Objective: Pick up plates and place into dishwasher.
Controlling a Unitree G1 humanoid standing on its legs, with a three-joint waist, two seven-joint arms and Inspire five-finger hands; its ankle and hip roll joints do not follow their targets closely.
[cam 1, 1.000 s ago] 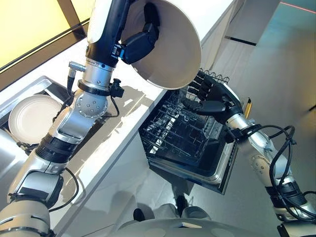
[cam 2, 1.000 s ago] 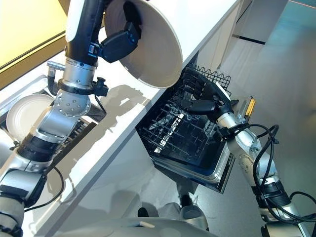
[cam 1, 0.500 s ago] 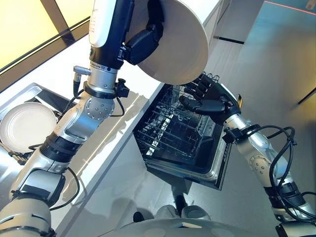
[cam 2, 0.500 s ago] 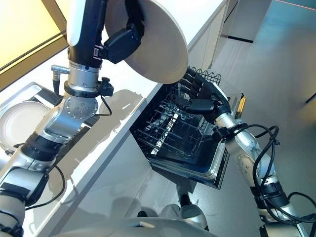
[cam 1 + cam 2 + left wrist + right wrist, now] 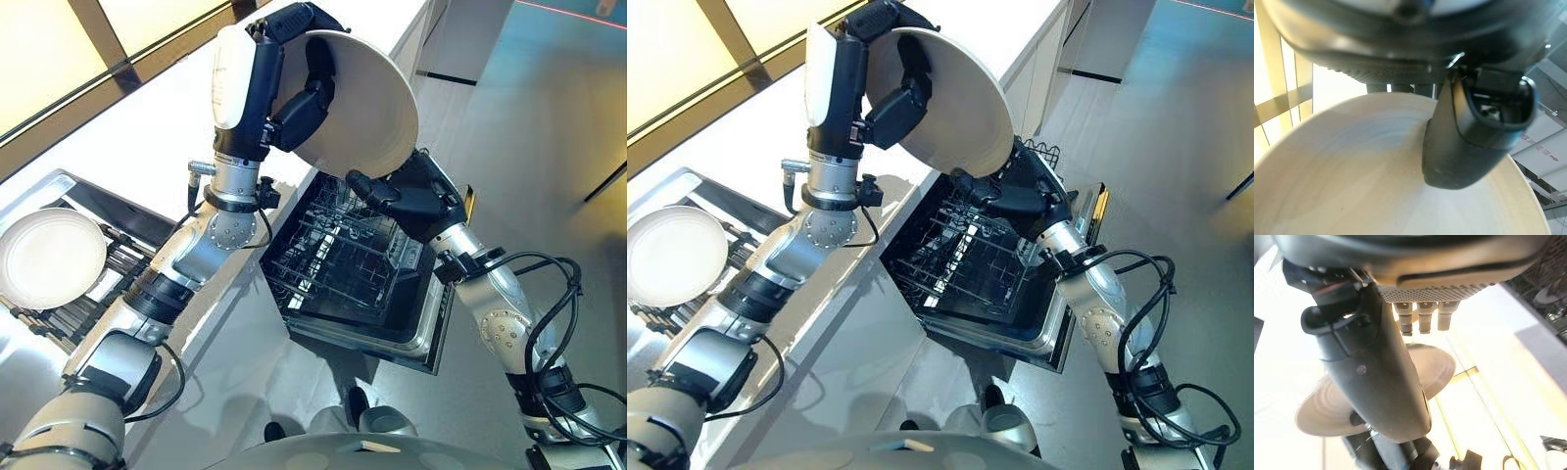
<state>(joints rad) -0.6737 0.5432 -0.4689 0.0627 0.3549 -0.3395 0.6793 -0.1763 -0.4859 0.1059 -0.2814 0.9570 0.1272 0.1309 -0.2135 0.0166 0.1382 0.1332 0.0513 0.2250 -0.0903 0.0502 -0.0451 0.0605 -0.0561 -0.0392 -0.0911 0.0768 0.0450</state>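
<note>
While the dishwasher [image 5: 411, 333] stands open below the edge of the counter [image 5: 127, 147], its dark wire rack [image 5: 338, 259] is pulled out over the lowered door and looks empty of dishes. Just above the rack's far corner, the right hand [image 5: 409, 196] reaches in from the dishwasher's right side, its thumb stretched straight toward the counter and its fingers extended and relaxed, holding nothing. Its fingertips lie just under the lower rim of a large cream plate [image 5: 364, 108].

That plate hangs tilted on edge above the rack, between the counter edge and the right hand. The left hand [image 5: 302, 98] grips it: in the left wrist view the thumb [image 5: 1464, 142] presses on the plate's inner face, and the eye views show dark fingers curled over the upper rim.

Well away from the dishwasher, at the counter's other end, a second white plate [image 5: 49, 257] lies flat on a dish rack [image 5: 113, 264] set in the sink [image 5: 59, 186]. Beyond the counter, a pale yellow window panel [image 5: 49, 59] with dark frame bars runs along the wall.
</note>
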